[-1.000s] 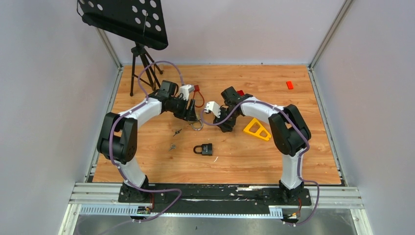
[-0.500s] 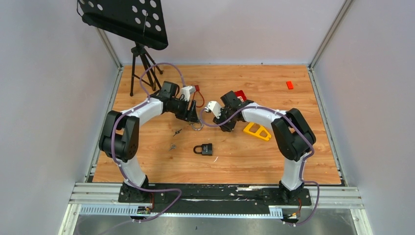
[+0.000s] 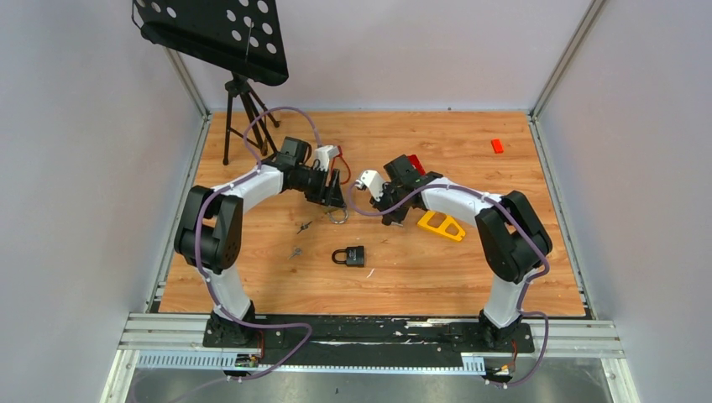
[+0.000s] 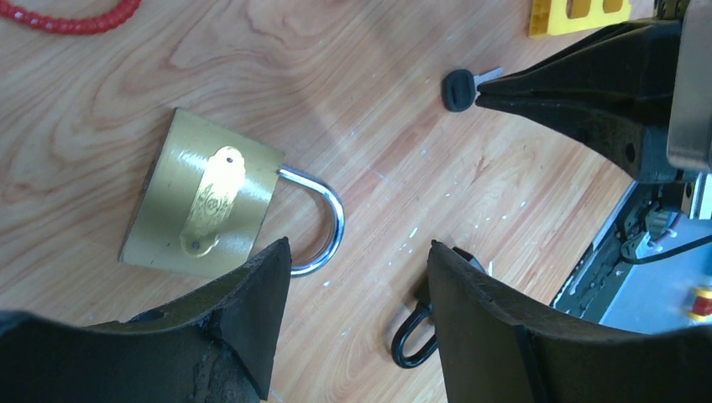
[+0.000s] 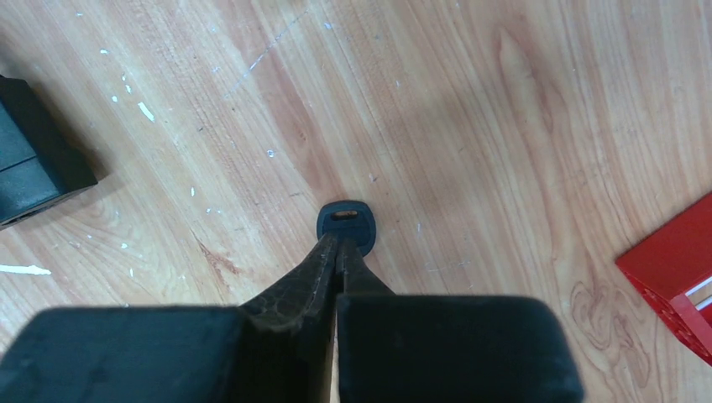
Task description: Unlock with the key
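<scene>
Both arms rose from bases at the near edge and bowed outward, reaching toward the far middle. The left arm leaned in from the left, and the left gripper pointed down with its jaws well apart. The right arm bent in from the right. The right gripper was angled low, its fingers pressed flat together.

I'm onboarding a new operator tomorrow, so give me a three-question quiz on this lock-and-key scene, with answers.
1. True or false: the left gripper is clamped on the brass padlock.
2. The right gripper pinches: A) a black-headed key B) a coin C) nothing.
3. Fill in: in the top view, the padlock nearest the arms' bases is coloured ___.
Key: 1 false, its jaws stand open; 2 C; 3 black.
</scene>
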Available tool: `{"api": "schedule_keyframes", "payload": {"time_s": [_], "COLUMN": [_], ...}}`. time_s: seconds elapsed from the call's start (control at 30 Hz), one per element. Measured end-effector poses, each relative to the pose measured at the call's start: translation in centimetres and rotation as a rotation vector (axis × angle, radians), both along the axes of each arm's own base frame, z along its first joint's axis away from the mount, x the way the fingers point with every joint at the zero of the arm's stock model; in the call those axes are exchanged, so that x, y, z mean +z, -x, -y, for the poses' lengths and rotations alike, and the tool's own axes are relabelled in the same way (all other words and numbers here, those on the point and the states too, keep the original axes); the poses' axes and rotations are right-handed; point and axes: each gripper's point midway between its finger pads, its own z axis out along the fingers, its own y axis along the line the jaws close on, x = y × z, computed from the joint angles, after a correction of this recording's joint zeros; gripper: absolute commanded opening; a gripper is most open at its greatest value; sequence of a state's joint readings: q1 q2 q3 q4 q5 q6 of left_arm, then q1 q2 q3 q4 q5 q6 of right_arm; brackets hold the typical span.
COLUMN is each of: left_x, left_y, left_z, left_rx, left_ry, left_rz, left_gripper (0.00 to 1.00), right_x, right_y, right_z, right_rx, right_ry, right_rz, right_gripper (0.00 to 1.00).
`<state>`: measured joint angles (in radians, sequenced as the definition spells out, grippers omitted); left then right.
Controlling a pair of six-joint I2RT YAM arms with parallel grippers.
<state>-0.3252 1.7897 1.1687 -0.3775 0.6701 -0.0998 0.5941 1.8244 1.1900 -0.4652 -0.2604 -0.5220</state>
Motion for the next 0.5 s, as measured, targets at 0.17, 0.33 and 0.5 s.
{"api": "schedule_keyframes", "payload": {"time_s": [0.17,0.33,0.5], "left_x": [0.2,0.3,0.3], "left_y": [-0.2,-0.2,-0.1], "left_z": [1.6,2.6,2.7], "left_rx": [-0.02,-0.031,-0.029], "left_ry": [0.019,0.036,0.041], "left_rz": [-0.015,-0.032,-0.036], "left_gripper": [0.68,0.68,0.67], "right_x": [0.1,0.1,0.0], "right_y": [0.0,0.0,0.0], "right_z": [-0.1,0.1,0.2], "right_rx": [0.001,0.006,0.024], "right_ry": [-0.004,0.0,0.008], "right_rz": [0.0,0.001,0.009], "right_gripper": [0.16,0.39,0.51]}}
